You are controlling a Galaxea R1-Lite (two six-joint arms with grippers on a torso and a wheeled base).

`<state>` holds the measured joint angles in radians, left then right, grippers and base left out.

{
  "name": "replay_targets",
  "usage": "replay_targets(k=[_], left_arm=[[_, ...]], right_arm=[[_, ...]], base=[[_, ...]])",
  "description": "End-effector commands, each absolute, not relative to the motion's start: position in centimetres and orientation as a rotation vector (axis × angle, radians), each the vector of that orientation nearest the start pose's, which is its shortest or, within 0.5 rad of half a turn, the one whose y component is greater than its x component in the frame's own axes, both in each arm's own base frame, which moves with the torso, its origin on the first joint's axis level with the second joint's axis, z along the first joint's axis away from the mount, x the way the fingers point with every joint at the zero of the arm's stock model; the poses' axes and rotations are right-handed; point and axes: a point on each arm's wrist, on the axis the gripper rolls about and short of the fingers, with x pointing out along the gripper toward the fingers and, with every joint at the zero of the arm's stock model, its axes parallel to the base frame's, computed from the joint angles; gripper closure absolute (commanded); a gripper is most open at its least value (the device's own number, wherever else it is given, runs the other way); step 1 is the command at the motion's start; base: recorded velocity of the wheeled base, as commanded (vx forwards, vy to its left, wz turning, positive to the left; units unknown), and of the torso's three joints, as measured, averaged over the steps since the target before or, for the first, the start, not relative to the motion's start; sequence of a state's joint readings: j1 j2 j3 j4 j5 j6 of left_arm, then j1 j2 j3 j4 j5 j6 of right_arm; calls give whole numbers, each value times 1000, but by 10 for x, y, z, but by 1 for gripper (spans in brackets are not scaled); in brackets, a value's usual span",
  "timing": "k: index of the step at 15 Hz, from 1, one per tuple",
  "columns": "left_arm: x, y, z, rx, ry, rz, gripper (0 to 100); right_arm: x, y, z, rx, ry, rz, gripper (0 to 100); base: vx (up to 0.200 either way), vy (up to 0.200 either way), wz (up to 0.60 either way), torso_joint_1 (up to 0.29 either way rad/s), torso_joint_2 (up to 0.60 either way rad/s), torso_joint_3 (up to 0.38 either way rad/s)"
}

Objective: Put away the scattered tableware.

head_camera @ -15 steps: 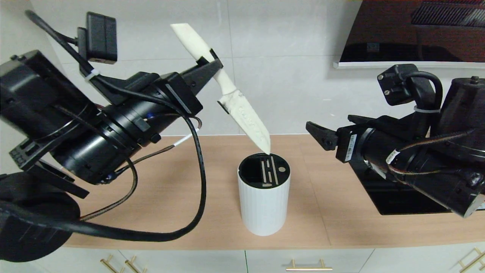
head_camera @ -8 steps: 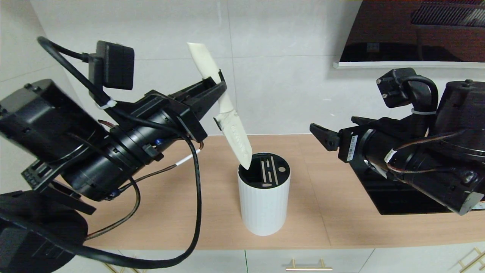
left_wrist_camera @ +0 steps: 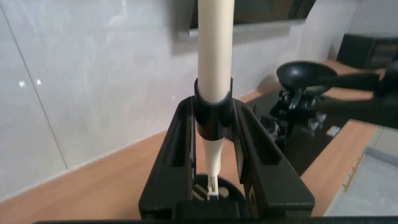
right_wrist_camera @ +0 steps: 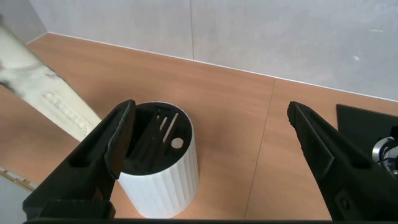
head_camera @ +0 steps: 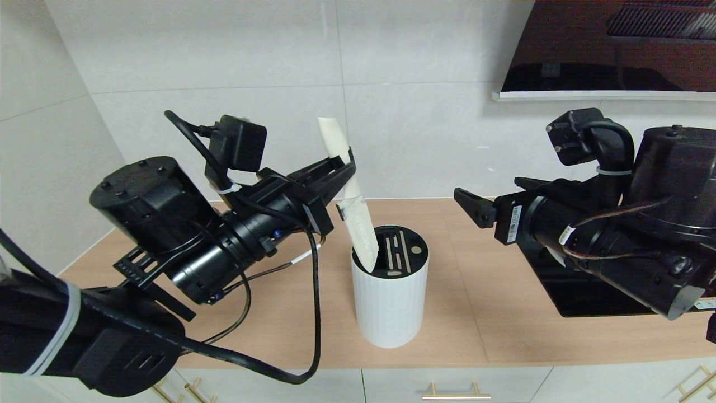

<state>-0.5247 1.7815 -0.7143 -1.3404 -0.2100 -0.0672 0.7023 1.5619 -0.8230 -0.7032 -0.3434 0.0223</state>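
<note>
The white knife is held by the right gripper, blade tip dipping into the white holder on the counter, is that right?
Not quite: it is the left gripper that holds the white knife by its handle, as the head view shows. Its blade tip does dip into the white holder on the counter.

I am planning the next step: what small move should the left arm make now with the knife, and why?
Probably lower the knife deeper: the left gripper grips its handle, and the tilted blade's tip is only just inside the open compartment of the holder.
</note>
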Motion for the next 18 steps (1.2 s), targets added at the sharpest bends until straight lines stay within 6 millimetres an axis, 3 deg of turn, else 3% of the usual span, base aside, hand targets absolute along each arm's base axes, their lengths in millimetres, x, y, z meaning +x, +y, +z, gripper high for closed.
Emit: replay_targets(k=[1,6,13,18], left_arm=[[274,-164,194,-105,-236,-739,100],[277,-166,192,-109,-249,-740,100],[271,-164,213,-136,-361,-734,100],[280,-170,199,-130,-342,-734,100]], right_arm=[[218,175,233,-4,39,359,0],[218,175,232,-4,39,359,0],[219,176,231,-7,44,359,0],[219,176,231,-7,44,359,0]], base=[[0,0,0,0,0,0],[0,0,0,0,0,0],[0,0,0,0,0,0],[0,0,0,0,0,0]])
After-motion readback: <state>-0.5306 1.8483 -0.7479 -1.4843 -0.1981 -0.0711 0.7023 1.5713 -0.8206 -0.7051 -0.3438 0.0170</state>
